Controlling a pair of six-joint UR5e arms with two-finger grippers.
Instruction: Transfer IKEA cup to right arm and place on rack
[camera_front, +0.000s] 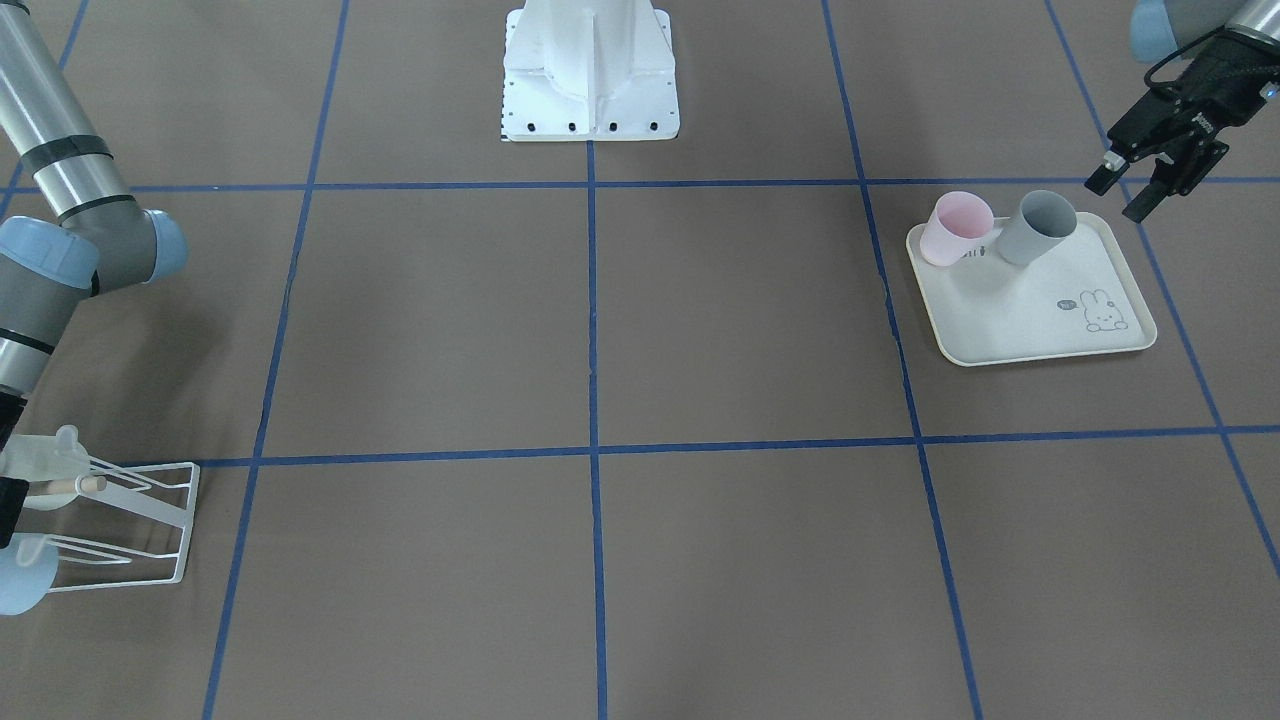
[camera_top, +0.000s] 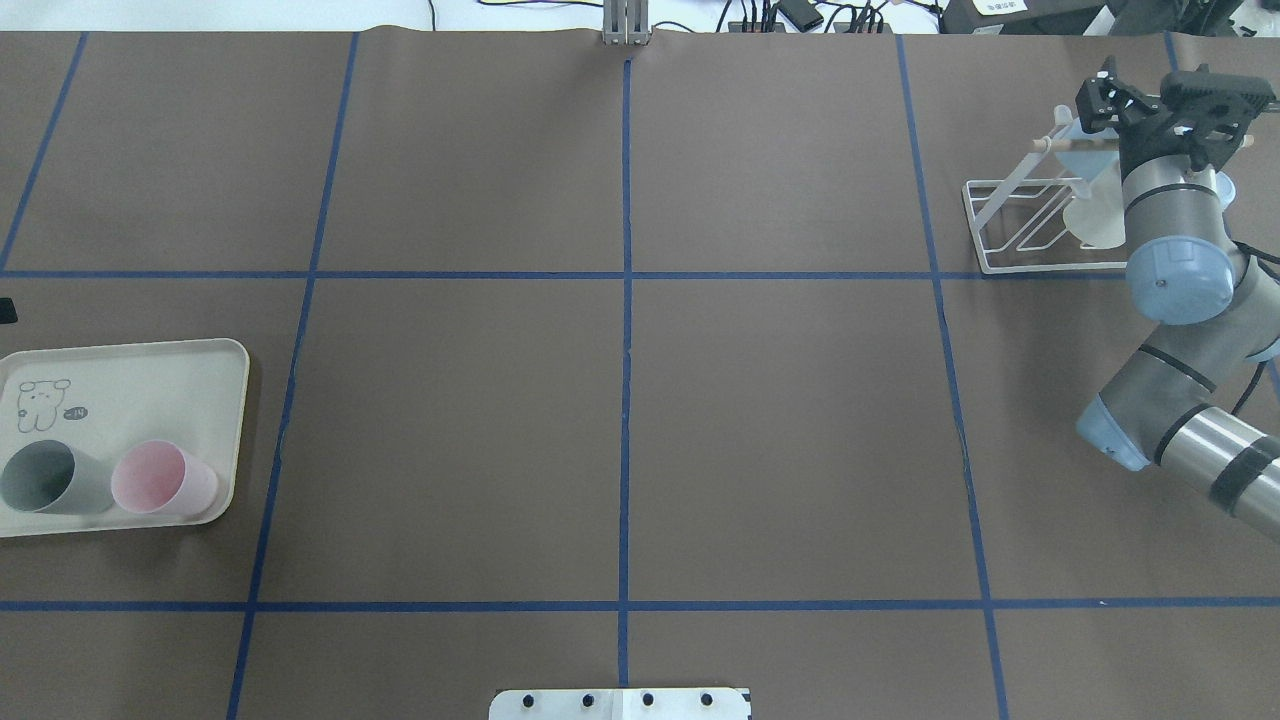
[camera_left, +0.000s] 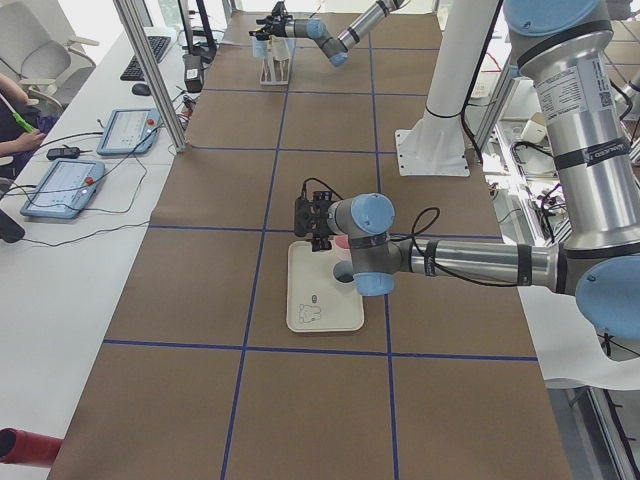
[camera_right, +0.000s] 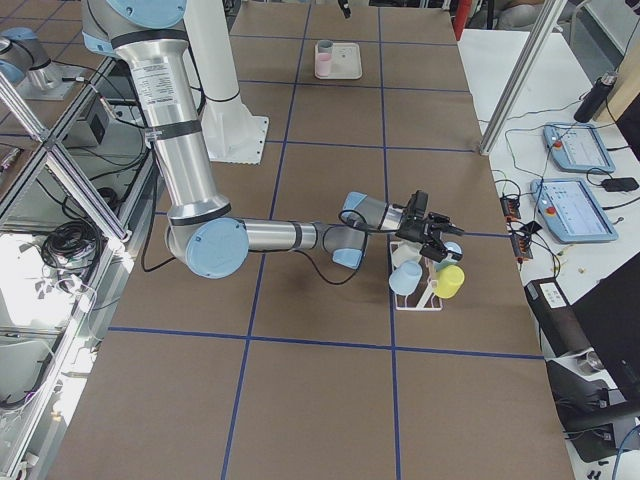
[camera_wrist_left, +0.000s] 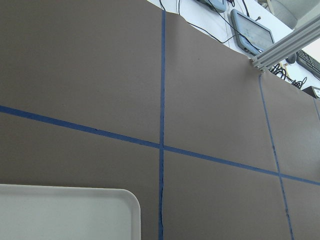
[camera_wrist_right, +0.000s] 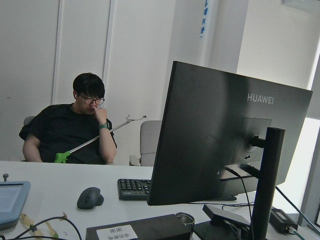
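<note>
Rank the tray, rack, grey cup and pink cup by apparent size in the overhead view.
1. tray
2. rack, partly hidden
3. grey cup and pink cup, too alike to rank

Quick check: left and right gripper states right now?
Left gripper: open, holding nothing.
Right gripper: at the rack, open.

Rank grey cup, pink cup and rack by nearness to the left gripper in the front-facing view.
1. Grey cup, on the tray, on the left gripper side.
2. Pink cup, on the tray past the grey one.
3. Rack, far across the table.
</note>
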